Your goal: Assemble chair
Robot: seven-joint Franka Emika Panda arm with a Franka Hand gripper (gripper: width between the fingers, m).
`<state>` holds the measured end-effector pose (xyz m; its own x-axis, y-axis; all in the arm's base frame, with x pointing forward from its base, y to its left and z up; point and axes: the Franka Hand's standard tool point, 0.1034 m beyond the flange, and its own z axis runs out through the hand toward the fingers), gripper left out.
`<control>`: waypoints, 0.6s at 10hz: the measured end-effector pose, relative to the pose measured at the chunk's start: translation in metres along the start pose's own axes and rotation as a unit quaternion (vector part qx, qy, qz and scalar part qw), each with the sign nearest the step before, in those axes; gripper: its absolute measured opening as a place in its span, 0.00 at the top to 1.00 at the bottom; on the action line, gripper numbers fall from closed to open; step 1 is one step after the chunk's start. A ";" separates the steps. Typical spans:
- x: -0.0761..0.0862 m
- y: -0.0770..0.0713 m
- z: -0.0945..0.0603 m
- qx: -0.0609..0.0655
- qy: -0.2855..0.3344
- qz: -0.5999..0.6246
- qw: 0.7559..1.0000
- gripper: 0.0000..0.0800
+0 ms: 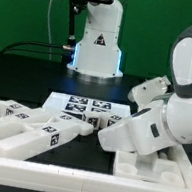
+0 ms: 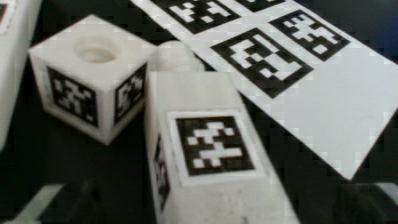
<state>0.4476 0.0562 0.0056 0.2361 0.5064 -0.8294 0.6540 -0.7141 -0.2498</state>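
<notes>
On my wrist feed a long matte white plastic bar [image 2: 205, 140] lies on the dark table [image 2: 45, 160], with a black-and-white square tag on its face. Just beside it stands a short white plastic block [image 2: 86, 85] with a round hole on top and tags on two sides. The flat white marker board [image 2: 267, 50] lies along the bar's other side. My gripper [image 2: 214, 203] shows blurred fingertips spread either side of the bar.

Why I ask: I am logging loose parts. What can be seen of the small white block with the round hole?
The block is a short, boxy piece of what looks like matte white plastic. One face, turned toward the wrist camera, has a round hole. Two neighbouring faces each carry a black-and-white square tag. It sits on the dark table right beside a long white bar; whether they touch cannot be told. Nothing grips it.
</notes>
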 end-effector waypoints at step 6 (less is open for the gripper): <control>-0.006 -0.005 -0.011 -0.003 -0.007 -0.002 1.000 0.64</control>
<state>0.4508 0.0627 0.0174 0.2242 0.5025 -0.8350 0.6594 -0.7091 -0.2497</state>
